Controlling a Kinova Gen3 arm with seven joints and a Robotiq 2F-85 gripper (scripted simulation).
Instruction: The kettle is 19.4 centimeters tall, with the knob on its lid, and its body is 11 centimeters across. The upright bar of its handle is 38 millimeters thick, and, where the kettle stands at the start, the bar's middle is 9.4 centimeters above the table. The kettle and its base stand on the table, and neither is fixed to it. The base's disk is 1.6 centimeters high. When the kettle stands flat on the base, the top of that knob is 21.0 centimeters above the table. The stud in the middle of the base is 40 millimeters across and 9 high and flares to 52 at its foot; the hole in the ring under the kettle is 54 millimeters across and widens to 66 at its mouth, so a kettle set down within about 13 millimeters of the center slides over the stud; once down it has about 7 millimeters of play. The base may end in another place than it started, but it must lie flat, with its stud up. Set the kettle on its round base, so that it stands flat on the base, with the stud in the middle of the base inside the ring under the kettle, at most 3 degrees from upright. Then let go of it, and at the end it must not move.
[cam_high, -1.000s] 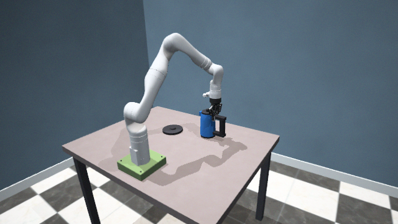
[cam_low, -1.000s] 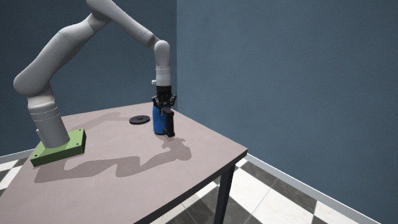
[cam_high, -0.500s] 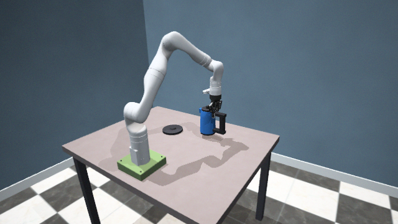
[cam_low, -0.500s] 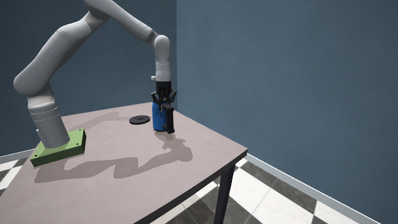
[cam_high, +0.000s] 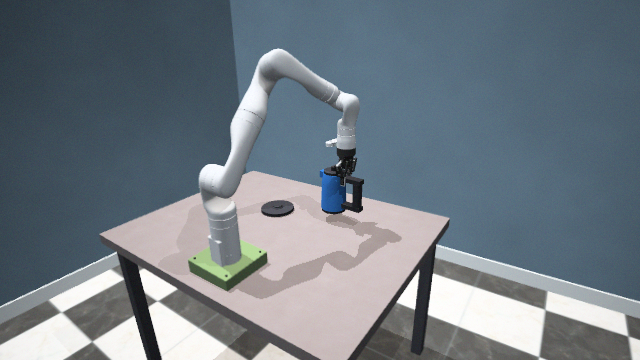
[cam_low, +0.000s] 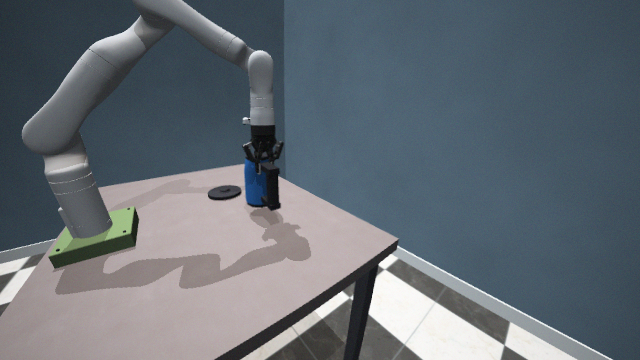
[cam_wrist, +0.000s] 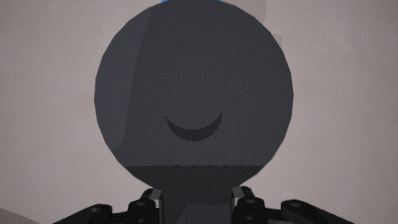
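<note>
Clamped from above on the top of the black handle (cam_high: 354, 194), the gripper (cam_high: 346, 169) holds a rigid, likely top-heavy blue kettle (cam_high: 332, 195) near its base (cam_high: 277, 208).

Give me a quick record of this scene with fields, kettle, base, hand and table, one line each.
kettle: blue body, dark lid, black handle, upright, not on the base
base: black disk, flat on the table, beside the kettle, apart from it
hand: comes from above, shut on the handle's top
table: carries base and the arm's green mount
</note>
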